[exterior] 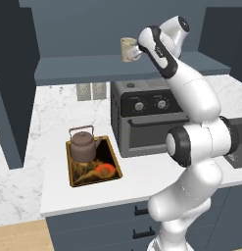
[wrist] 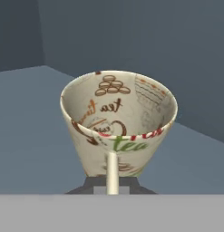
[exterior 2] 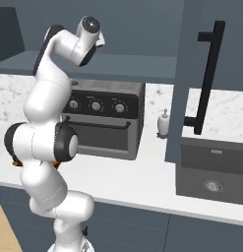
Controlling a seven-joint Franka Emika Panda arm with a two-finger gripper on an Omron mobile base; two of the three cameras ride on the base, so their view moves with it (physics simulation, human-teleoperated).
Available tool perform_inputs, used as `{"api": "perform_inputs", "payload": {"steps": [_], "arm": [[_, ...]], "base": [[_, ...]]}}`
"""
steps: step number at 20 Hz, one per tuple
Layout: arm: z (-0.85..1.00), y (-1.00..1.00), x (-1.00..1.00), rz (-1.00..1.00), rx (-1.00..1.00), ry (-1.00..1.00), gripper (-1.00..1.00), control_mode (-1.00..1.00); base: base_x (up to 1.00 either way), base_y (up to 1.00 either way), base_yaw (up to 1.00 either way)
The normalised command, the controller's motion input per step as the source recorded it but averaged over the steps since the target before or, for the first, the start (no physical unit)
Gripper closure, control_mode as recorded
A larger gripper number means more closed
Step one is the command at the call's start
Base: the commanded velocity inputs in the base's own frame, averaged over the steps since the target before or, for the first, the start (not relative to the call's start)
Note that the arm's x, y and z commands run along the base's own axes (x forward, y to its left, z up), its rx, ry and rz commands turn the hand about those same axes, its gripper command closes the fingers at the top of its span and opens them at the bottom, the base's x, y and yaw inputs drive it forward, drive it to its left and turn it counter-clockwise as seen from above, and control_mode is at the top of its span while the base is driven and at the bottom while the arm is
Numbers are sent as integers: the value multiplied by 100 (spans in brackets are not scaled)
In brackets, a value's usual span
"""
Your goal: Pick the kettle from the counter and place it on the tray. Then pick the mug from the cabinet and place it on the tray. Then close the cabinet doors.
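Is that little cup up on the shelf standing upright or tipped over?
Upright. The mug stands on its base on the cabinet shelf, open mouth up.

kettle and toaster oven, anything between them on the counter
Nothing: in the left base view only the tray rim and bare counter separate the kettle from the oven.

Cabinet (exterior: 117, 29) interior: shelf surface open on both sides of the mug (exterior: 128, 49); back wall stands close behind it. Gripper (exterior: 137, 49) sits at the mug's handle side, so the way out is toward the front.

Below the shelf, the oven (exterior: 142, 117) top blocks a straight drop. Left of the oven, air above the tray (exterior: 112, 169) is open, but the kettle (exterior: 84, 145) fills its rear half; front half bare. Open cabinet door (exterior 2: 192, 74) with its bar handle juts out at far right.
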Motion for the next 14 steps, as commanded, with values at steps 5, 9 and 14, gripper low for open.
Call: {"api": "perform_inputs", "payload": {"steps": [5, 9, 14], "arm": [[0, 11, -39, 0, 0, -8, 100, -100], [0, 22, -91, 5, 0, 0, 100, -100], [-1, 18, -100, 18, -1, 0, 100, -100]], "base": [[0, 0, 0], [0, 0, 0], [0, 0, 0]]}}
